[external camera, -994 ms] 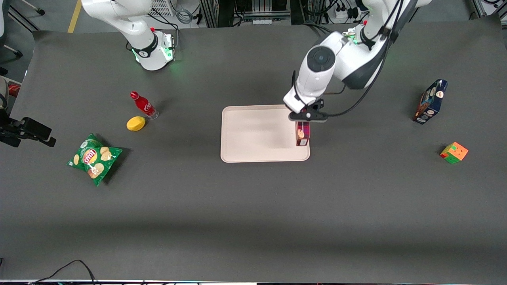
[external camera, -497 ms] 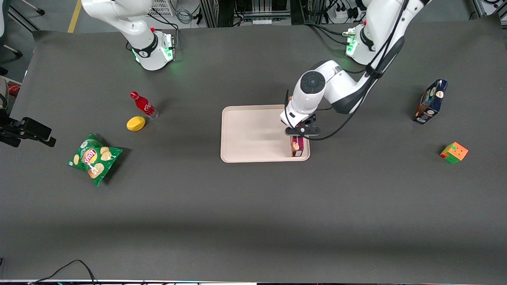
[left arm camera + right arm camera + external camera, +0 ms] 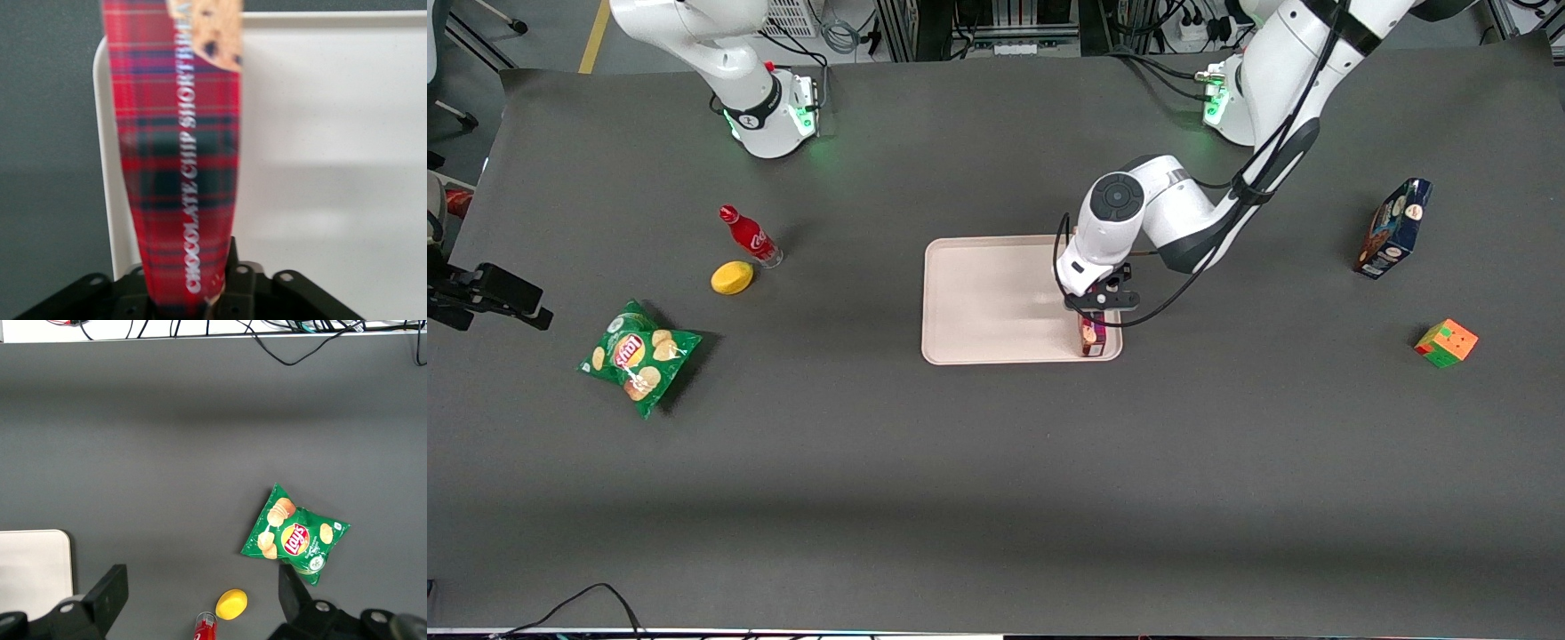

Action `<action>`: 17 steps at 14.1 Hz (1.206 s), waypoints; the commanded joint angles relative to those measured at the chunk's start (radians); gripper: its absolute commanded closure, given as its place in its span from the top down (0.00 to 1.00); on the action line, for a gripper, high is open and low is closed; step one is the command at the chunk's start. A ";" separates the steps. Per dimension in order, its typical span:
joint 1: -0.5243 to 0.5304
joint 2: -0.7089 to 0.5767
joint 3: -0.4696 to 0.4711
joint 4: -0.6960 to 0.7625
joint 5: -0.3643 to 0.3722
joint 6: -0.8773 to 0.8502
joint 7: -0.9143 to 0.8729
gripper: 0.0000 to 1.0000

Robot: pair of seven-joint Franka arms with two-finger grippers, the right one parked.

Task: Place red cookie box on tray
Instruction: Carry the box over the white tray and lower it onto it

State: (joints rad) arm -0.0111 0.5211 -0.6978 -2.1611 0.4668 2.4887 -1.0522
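Looking from the front, a dark grey mat covers the whole table [image 3: 996, 462], with cables and equipment racks along the edge farthest from the camera. The left arm's black two-finger gripper [image 3: 1101, 304] hangs over the large pale beige rectangular tray [image 3: 996, 302], clamped on the middle of the long dark-red plaid cardboard cookie box [image 3: 1092, 336], which lies lengthwise along the tray's edge, at the working arm's end. A dark blue cookie box [image 3: 1393, 228] and a multicoloured cube [image 3: 1446, 343] sit toward the working arm's end; a small red bottle [image 3: 750, 236], a yellow lemon [image 3: 732, 277] and a green crisp bag [image 3: 639, 356] toward the parked arm's.

Over to the left wrist: the plaid box [image 3: 180, 167] runs out from between the fingers, reading "CHOCOLATE CHIP SHORTBREAD", above the tray's rim [image 3: 110, 200].

Right wrist view: grey mat, crisp bag [image 3: 293, 537], lemon [image 3: 231, 604], 1 tray corner [image 3: 33, 567].
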 commanded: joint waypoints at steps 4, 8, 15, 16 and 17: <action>-0.004 0.020 0.009 0.023 0.032 -0.004 -0.025 1.00; 0.002 0.004 0.007 0.032 0.032 -0.020 -0.020 1.00; 0.006 -0.231 0.006 0.277 -0.235 -0.491 0.312 1.00; 0.008 -0.271 0.032 0.299 -0.255 -0.534 0.372 1.00; 0.008 -0.317 0.065 0.306 -0.267 -0.560 0.427 1.00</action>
State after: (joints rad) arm -0.0014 0.3305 -0.6938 -1.8817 0.2636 2.0249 -0.7717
